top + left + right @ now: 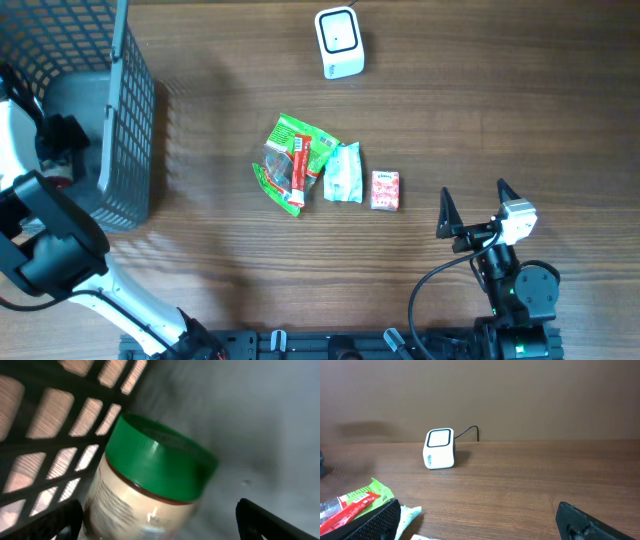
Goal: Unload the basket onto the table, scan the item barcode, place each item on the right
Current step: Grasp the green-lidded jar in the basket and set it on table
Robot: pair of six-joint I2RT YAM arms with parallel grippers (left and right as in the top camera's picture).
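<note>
Nothing sits in front of the barcode scanner (338,42), the small white unit at the far edge of the tabletop (250,290), so no scan is under way.

Four items lie in a loose row mid-table, well short of the scanner:
- a green snack packet (295,165) on the left, with a red stick-shaped packet on top of it
- a pale packet (343,172) just beside it
- a small red box (385,190) to the right

None of them is held, and by their position they are probably still to be scanned.

The left arm reaches down into the grey mesh basket (130,110) at the far left. Its wrist view shows a green-lidded jar (160,467) tilted against the basket wall. The left arm's fingers (60,520) stand wide to either side of the jar, not clamped on it. The jar may already be dealt with or may be about to be lifted; the pictures do not show which.

The right arm's fingers (446,215) are spread wide and empty. They hover near the right edge, pointing toward the scanner with the red box closest.

Most of the job looks unfinished: each loose item needs picking up, its barcode turned to the scanner window, and then setting aside.
</note>
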